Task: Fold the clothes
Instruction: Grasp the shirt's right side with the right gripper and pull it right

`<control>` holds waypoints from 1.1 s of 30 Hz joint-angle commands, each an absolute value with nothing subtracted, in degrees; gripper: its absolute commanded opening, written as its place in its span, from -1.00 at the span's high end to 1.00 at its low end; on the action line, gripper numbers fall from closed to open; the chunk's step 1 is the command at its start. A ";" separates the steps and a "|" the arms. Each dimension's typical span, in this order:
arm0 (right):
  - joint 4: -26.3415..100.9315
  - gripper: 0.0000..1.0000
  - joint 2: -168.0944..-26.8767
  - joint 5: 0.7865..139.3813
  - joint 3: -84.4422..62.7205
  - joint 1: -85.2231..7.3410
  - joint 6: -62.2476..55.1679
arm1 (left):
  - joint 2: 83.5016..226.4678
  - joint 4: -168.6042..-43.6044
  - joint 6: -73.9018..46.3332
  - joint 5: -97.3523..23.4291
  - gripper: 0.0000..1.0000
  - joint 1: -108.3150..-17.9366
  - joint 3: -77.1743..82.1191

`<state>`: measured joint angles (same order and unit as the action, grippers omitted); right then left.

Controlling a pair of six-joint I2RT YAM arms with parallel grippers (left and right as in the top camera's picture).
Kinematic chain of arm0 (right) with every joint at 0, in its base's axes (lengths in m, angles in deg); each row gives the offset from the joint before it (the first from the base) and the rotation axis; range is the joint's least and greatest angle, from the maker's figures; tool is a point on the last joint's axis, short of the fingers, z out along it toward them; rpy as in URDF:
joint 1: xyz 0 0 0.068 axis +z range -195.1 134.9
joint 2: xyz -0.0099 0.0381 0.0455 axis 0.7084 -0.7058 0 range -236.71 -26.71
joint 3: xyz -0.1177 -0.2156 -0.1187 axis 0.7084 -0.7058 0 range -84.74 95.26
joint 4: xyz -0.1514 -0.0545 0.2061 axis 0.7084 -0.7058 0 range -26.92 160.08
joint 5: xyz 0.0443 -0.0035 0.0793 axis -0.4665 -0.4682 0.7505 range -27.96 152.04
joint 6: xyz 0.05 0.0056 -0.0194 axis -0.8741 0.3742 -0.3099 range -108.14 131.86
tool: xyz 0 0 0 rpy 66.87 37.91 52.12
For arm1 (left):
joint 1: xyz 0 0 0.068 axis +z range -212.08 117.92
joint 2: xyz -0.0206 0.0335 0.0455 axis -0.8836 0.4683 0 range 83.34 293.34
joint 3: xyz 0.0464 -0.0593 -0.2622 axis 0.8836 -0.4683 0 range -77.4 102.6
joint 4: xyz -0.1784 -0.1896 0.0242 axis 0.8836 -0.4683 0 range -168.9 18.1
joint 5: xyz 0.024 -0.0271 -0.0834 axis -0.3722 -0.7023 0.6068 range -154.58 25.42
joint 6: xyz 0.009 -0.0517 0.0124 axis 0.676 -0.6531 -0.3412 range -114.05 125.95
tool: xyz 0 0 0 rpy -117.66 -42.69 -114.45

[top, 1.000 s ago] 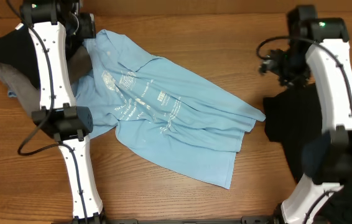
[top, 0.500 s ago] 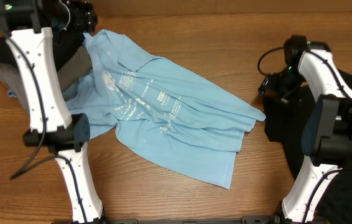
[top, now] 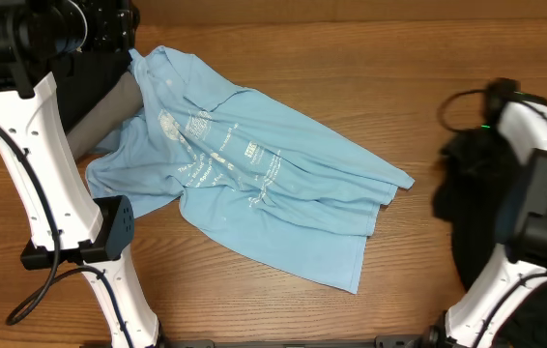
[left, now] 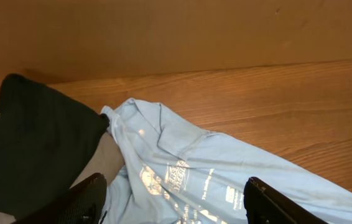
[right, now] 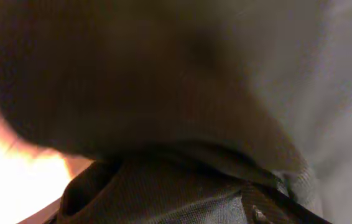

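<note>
A light sky-blue T-shirt (top: 254, 184) with white print lies crumpled and spread across the middle of the table. My left gripper (left: 182, 202) hangs above its collar end (left: 157, 143), fingers wide apart and open, with nothing between them. A black garment (top: 481, 222) is bunched at the right. My right arm (top: 530, 126) reaches down into it, and its jaws are hidden there. Dark ribbed fabric (right: 182, 186) fills the right wrist view right up against the lens. I cannot tell whether those jaws hold it.
Another black garment (left: 33, 137) and a grey one (top: 109, 116) lie at the back left, touching the blue shirt's collar. A brown wall (left: 176, 31) runs along the table's far edge. Bare wood (top: 428, 68) shows between the shirt and the right arm.
The left arm has lifted and swung out to the far left. The right arm has moved right and down into the black garment, which has pulled away from the blue shirt's edge.
</note>
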<state>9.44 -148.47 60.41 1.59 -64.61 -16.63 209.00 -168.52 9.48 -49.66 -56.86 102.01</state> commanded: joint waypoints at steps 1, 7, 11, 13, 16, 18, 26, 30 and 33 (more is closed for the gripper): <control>9.57 -0.43 -150.11 53.70 -0.36 -73.53 -18.03 | 207.80 -168.69 10.64 -47.45 -0.48 -57.02 102.60; 8.06 -0.64 -150.06 57.20 0.89 -85.70 -17.27 | 207.80 -168.69 10.68 -46.97 -0.50 -57.08 102.60; 6.33 -0.63 -149.14 69.40 3.49 -90.34 -11.56 | 207.69 -168.69 10.71 -47.13 -0.54 -57.08 102.60; 6.31 -0.65 -147.16 76.76 4.43 -91.15 -6.38 | 207.32 -168.69 11.21 -47.13 -0.55 -57.19 102.60; 6.55 -0.86 -142.33 84.11 4.60 -90.32 -0.57 | 206.01 -168.69 12.02 -47.15 -0.57 -57.24 102.60; 6.66 -0.87 -138.26 89.04 4.60 -88.37 2.21 | 204.74 -168.69 12.45 -47.15 -0.68 -57.24 102.60; 3.38 -0.84 -130.85 90.79 4.36 -73.92 4.20 | 200.24 -168.69 12.80 -47.15 -0.76 -57.24 102.60; 3.21 -0.83 -132.05 84.52 0.93 -66.01 1.29 | 199.85 -168.69 12.78 -47.15 -0.81 -57.24 102.60; 5.33 -0.79 -133.25 83.06 -3.94 -60.90 -0.79 | 199.85 -168.69 12.83 -47.17 -0.86 -56.80 102.58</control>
